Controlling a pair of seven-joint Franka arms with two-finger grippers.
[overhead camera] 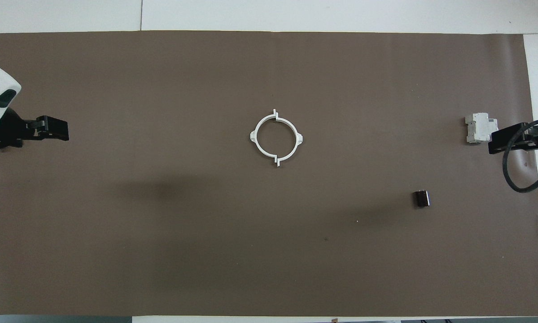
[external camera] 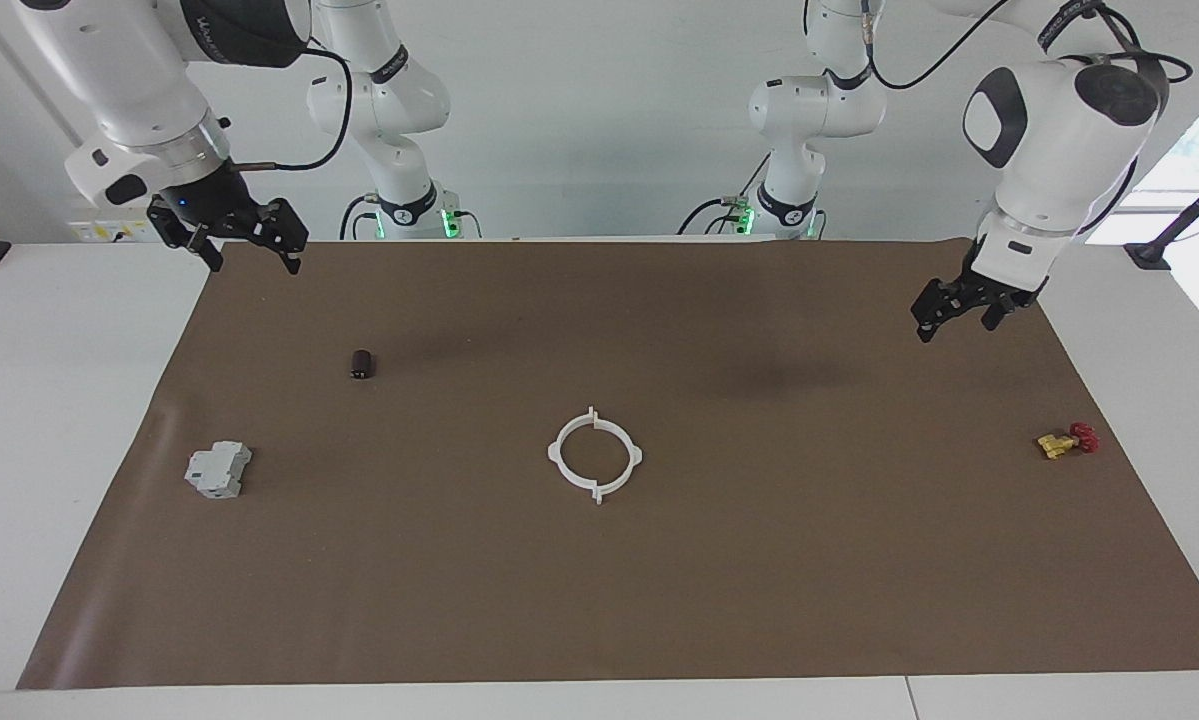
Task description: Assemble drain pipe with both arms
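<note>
The drain pipe lies flat in the middle of the brown mat as two thin white half-ring arcs that meet in one ring; it also shows in the overhead view. My left gripper is open and empty, raised over the mat at the left arm's end; it also shows in the overhead view. My right gripper is open and empty, raised over the mat's edge at the right arm's end, and shows in the overhead view. Both grippers are well apart from the ring.
A grey boxy block lies at the right arm's end of the mat. A small dark cylinder lies nearer to the robots than the block. A yellow-and-red valve piece lies at the left arm's end. The brown mat covers the table.
</note>
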